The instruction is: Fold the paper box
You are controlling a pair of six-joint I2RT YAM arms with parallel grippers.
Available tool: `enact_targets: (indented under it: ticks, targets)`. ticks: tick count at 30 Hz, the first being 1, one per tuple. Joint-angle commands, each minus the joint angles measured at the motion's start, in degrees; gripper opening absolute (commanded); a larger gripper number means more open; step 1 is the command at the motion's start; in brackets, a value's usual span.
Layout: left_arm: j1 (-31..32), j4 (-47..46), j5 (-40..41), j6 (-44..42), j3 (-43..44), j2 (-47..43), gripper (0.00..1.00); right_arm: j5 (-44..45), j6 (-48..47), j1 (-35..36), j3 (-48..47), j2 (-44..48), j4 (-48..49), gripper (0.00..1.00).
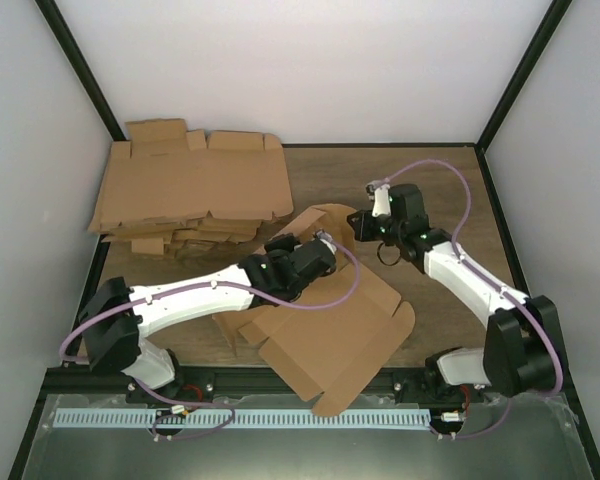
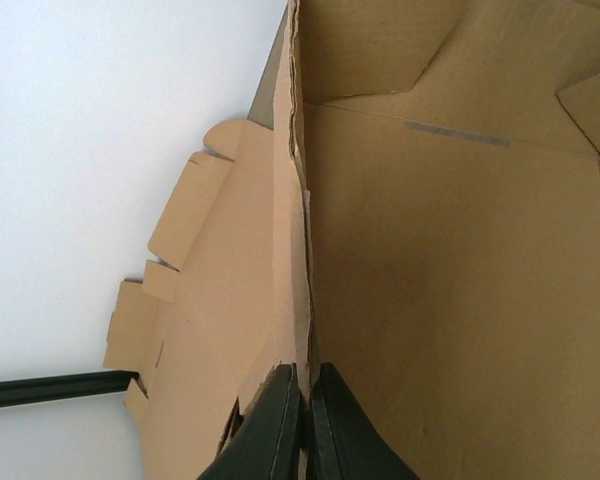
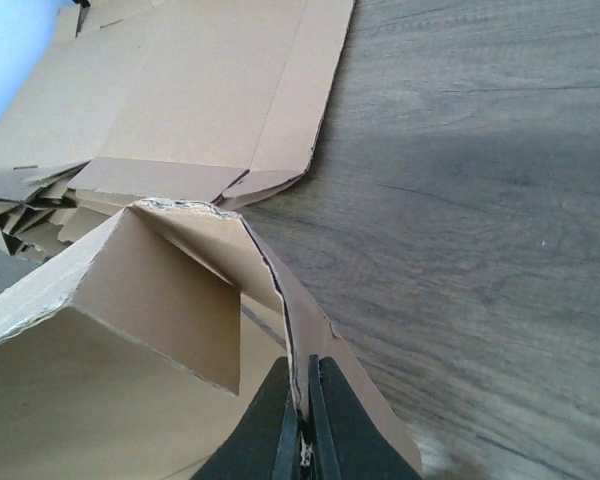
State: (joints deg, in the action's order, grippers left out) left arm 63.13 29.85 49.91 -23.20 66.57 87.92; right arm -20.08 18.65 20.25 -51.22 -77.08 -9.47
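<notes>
**STATUS.** L gripper [image 2: 305, 388]: jaws pressed together on a raised wall of the paper box [image 1: 332, 340]. The wall sits edge-on between the fingers and runs straight ahead of the tips. R gripper [image 3: 302, 378]: jaws likewise pinching a wall of the same box, at a corner section. A folded corner flap sits ahead of the tips and to their left. Both bites are thin, approx. one board thickness (edge at L looks layered, poss. doubled).

**LOCATION.** Box is mid-table and partly erected. The far end is raised between the two grippers. The near end, w/ rounded lid flap, lies flat toward the arm bases. Box floor lies right of the L jaws and left of the R jaws. Bare table [image 3: 480, 200] lies right of the R jaws. The pile of blanks [image 1: 195, 190] lies ahead of the R tips, near the box corner. Touching or not: cannot tell.

**RISKS, as judged.**
1. Tear. Cause: both arms clamp one sheet, so any opposed pull or twist loads the board between them. The wall edge near the R jaws looks ragged.
2. Slip-out. Cause: shallow bite near the wall's edge. If crease stiffness fights the fold, the board slides from the pads and the wall drops flat.
3. False crease. Cause: bending away from the score line, esp. at the corner flap ahead of the R jaws.
4. Snag on pile. Cause: pushing the box fwd of the jaws. Tabs may catch the blanks or shift them.
5. Near end lifts or skids. Cause: nothing pins the flat part down.
</notes>
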Motion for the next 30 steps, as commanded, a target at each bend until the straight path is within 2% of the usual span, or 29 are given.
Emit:
enact_targets:
  ticks: [1, 8, 15, 22, 26, 30]
  targets:
    - [2.03, 1.44, 1.52, -0.20, 1.67, 1.69, 0.04, 1.94, 7.21, 1.44, 3.75, 4.50, 4.15, 0.01]
    - [4.07, 1.09, 3.75, -0.51, 2.42, 2.64, 0.04, 3.05, 9.33, 2.83, 5.07, 7.65, 3.64, 0.01]
    - [8.82, 3.00, 10.85, -0.19, 3.49, 7.62, 0.04, 4.03, 10.61, 3.77, 15.14, 13.50, 10.69, 0.01]
    - [12.34, 5.19, 14.25, 1.77, 5.70, 10.79, 0.04, 4.32, 10.71, 5.19, 19.83, 17.03, 12.90, 0.01]
    - [13.62, 6.40, 15.45, 3.07, 6.29, 12.71, 0.04, 3.02, 10.35, 5.97, 22.41, 19.54, 14.06, 0.06]
    - [13.74, 6.31, 15.31, 3.70, 6.38, 12.91, 0.04, 0.67, 8.22, 5.94, 24.45, 21.97, 14.95, 0.19]
